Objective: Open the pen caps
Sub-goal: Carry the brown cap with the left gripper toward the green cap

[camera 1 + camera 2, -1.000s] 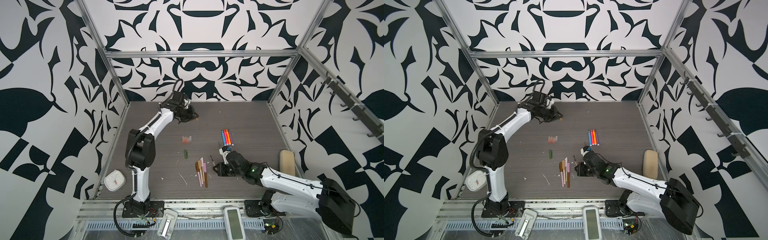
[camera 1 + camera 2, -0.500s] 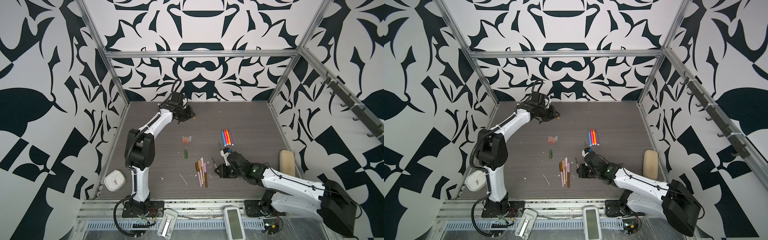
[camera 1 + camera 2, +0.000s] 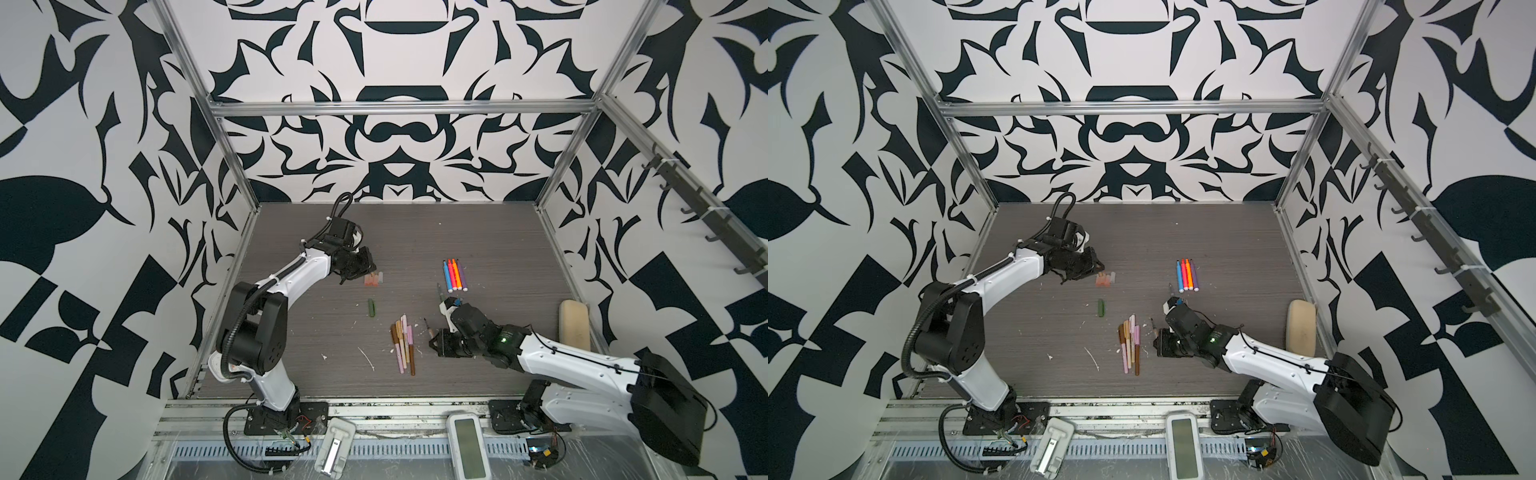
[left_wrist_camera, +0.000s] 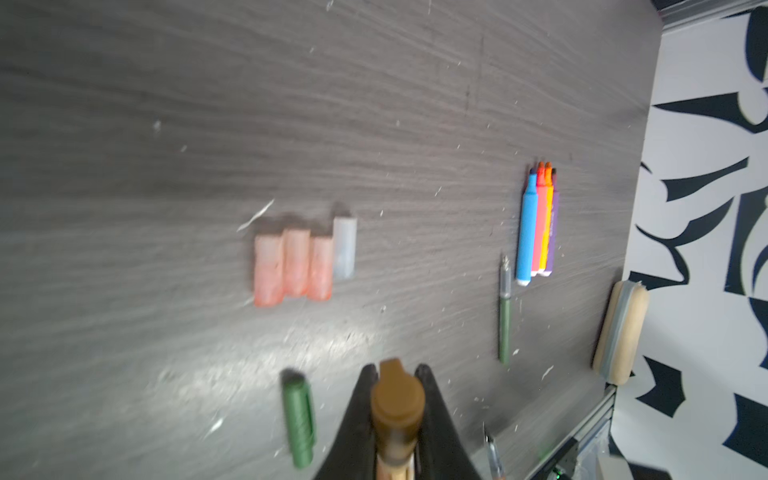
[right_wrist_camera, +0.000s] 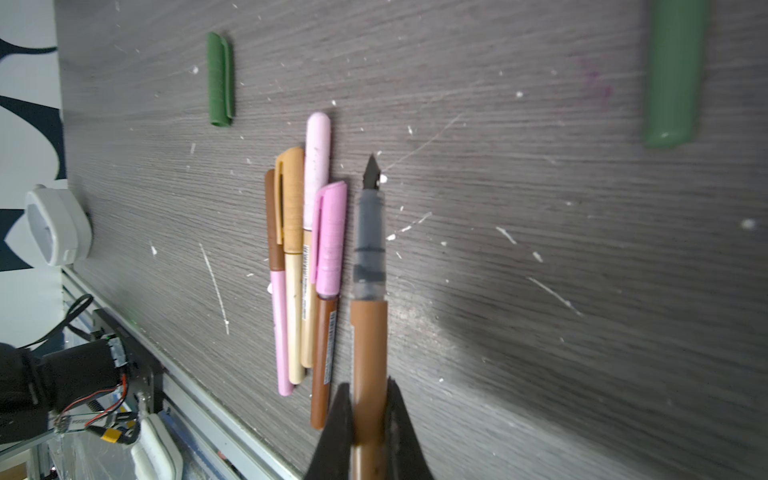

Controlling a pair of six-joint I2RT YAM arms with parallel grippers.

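Note:
My left gripper (image 4: 396, 372) is shut on a brown pen cap (image 4: 397, 401). In both top views it hovers just left of a row of translucent pinkish pen caps (image 3: 373, 279) (image 3: 1105, 279) (image 4: 295, 266). My right gripper (image 5: 368, 386) (image 3: 434, 338) is shut on an uncapped brown pen (image 5: 369, 332) with its dark nib bare. That pen lies beside a bundle of capped brown, tan and pink pens (image 5: 303, 249) (image 3: 402, 343). A loose green cap (image 3: 371, 307) (image 4: 298, 419) lies apart. An uncapped green pen (image 4: 505, 316) lies by the bright pens (image 3: 454, 274).
A beige oblong block (image 3: 574, 324) rests against the right wall. A white timer (image 5: 58, 226) sits near the front left edge. Two white devices (image 3: 467, 440) (image 3: 334, 444) lie on the front rail. White flecks are scattered over the dark tabletop (image 3: 498, 249).
My left gripper has come from the back of the table toward the front, down to the translucent caps, still holding the brown cap. The right gripper has barely moved.

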